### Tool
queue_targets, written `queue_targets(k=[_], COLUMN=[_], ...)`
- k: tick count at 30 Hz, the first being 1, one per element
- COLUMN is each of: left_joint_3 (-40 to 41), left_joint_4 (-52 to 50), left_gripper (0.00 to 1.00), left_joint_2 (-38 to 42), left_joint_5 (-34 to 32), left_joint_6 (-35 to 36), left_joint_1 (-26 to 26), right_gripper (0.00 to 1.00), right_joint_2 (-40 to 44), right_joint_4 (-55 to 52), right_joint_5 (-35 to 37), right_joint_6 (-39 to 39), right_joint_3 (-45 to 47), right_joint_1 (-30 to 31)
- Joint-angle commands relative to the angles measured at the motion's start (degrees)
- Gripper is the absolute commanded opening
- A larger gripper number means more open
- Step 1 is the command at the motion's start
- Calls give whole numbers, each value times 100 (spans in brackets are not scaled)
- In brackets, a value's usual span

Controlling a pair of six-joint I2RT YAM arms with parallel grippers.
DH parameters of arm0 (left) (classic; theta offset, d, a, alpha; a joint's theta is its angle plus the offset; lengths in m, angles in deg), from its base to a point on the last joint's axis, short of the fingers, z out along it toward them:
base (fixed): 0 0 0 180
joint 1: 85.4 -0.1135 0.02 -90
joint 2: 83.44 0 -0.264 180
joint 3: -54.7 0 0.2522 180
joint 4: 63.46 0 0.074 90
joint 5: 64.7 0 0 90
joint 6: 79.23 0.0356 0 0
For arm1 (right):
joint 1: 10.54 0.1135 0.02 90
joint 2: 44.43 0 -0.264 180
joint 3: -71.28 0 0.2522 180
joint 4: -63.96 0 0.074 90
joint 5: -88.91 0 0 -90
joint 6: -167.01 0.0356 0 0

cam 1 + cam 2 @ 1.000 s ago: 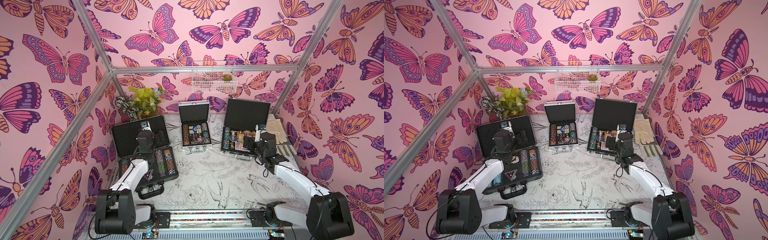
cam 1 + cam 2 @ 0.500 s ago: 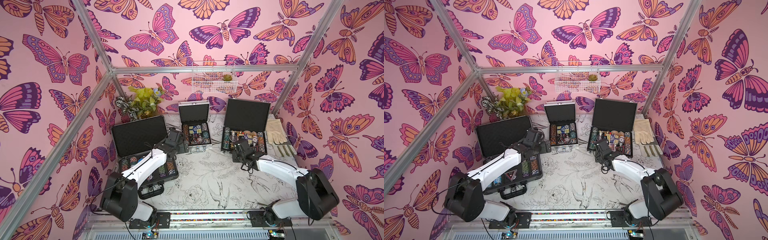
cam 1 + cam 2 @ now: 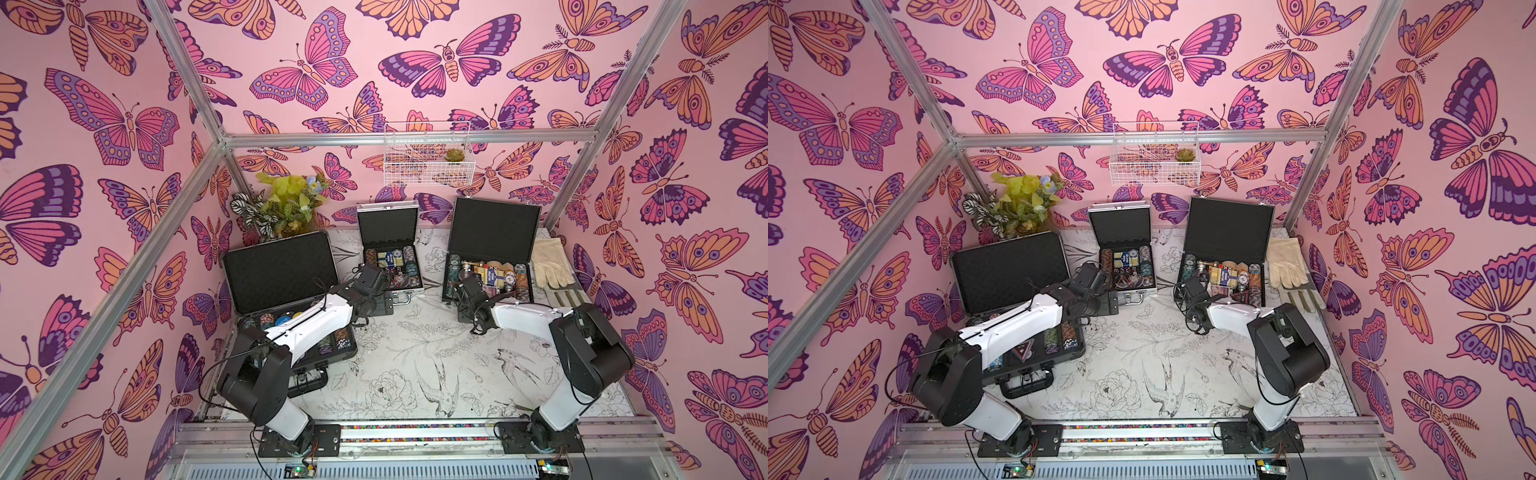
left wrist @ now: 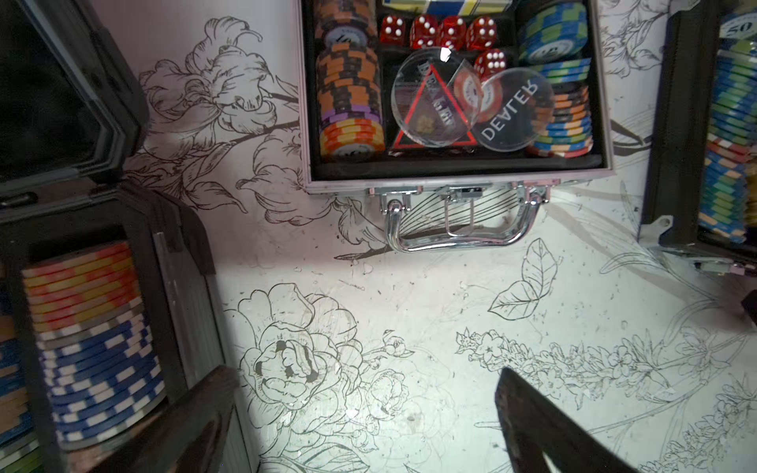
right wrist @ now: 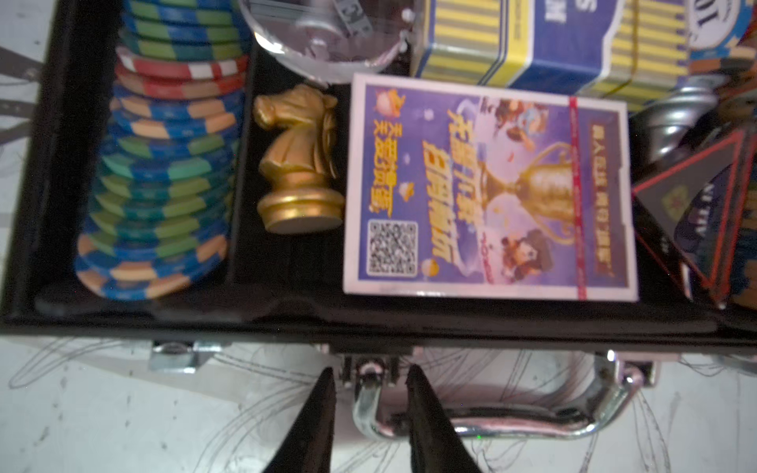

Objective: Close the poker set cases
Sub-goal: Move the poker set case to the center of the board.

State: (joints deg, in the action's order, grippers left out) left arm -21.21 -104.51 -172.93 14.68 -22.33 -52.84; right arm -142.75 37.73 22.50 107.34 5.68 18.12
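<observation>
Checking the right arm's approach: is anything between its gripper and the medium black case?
Nothing visible. The right gripper sits at the medium black case's front edge, its jaws straddling one end of the chrome handle; whether they pinch it is unclear.

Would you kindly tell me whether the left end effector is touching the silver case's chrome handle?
Apart. The left wrist view shows bare table between the open left end effector and the chrome handle of the small silver case.

left end effector [image 4: 362,374] wide, right arm [image 3: 523,318] outstretched
</observation>
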Motion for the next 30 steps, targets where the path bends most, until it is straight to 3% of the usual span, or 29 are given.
queue_targets(k=[1, 13, 16, 21, 30], left_joint_3=[-131, -143, -173, -170, -322], left_joint_4=[-145, -132, -135, -136, -119], left_gripper=[99, 99, 99, 99, 99], left_joint_2=[-102, -129, -154, -147, -284], left_joint_5=[22, -29, -3, -50, -158], left_joint_6=[1, -2, -21, -49, -107], left_joint_1=[10, 7, 13, 7, 10], right_gripper=[32, 24, 17, 14, 14], right_joint_2=[-152, -544, -609, -316, 258], right_joint_4=[74, 119, 240, 280, 111], right_joint_5=[223, 78, -215, -709, -962], right_joint_6=[107, 202, 184, 253, 418], right_joint_3=[-215, -275, -201, 111, 687], right_joint_1=[51, 48, 47, 77, 369])
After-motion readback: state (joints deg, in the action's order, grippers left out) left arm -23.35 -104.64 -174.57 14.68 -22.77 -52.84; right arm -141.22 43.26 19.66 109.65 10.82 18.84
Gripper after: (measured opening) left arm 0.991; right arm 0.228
